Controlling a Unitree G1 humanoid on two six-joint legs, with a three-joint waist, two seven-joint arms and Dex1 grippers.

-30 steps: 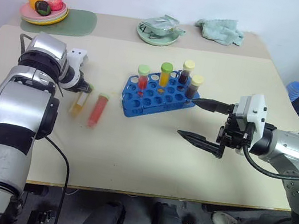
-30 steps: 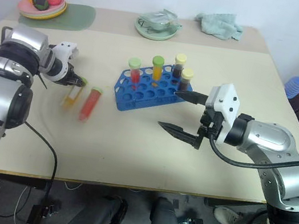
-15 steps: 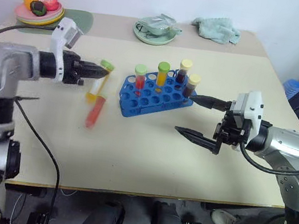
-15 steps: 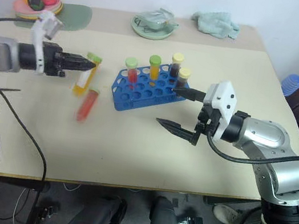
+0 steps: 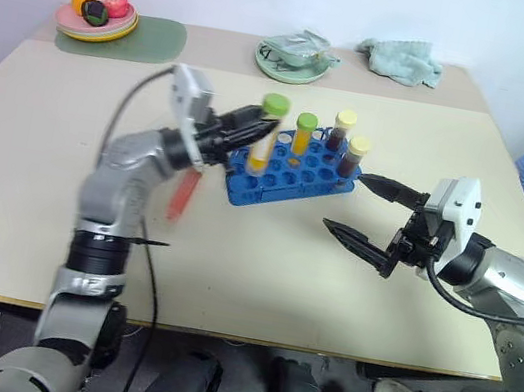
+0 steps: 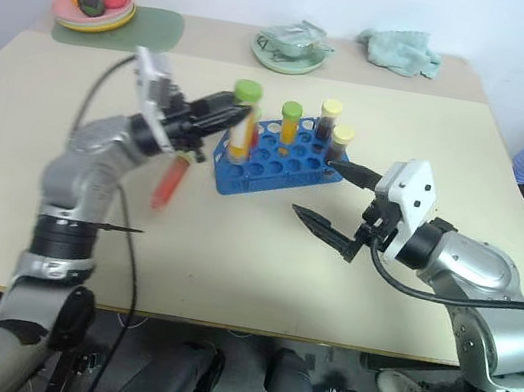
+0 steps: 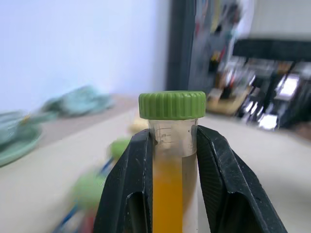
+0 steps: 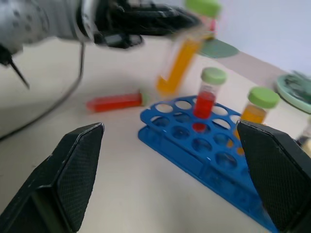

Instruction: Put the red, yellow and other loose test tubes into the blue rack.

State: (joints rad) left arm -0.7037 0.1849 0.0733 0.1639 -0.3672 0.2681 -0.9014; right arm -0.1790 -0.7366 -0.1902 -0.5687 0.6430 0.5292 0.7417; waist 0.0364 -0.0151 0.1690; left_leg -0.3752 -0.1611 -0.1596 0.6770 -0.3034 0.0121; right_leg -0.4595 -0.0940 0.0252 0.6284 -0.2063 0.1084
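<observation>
The left tool (image 5: 252,123) is clenched on the yellow tube (image 5: 264,136) just under its green cap, holding it upright over the near-left end of the blue rack (image 5: 292,167). From the left wrist the black fingers (image 7: 131,189) pinch the tube on both sides, and its lower end is cut off. The right tool (image 5: 372,216) hangs released with its fingers wide apart, just beside the rack's right end and not touching it. Between its fingers, the right wrist view shows the red tube (image 8: 116,102) lying flat on the surface (image 5: 269,268) left of the rack. In the head views that tube is partly hidden behind the left arm. Four capped tubes already stand in the rack. At the far edge sit a plate of toy food (image 5: 97,17), a pale green plate (image 5: 291,62) and a crumpled cloth (image 5: 403,58).
</observation>
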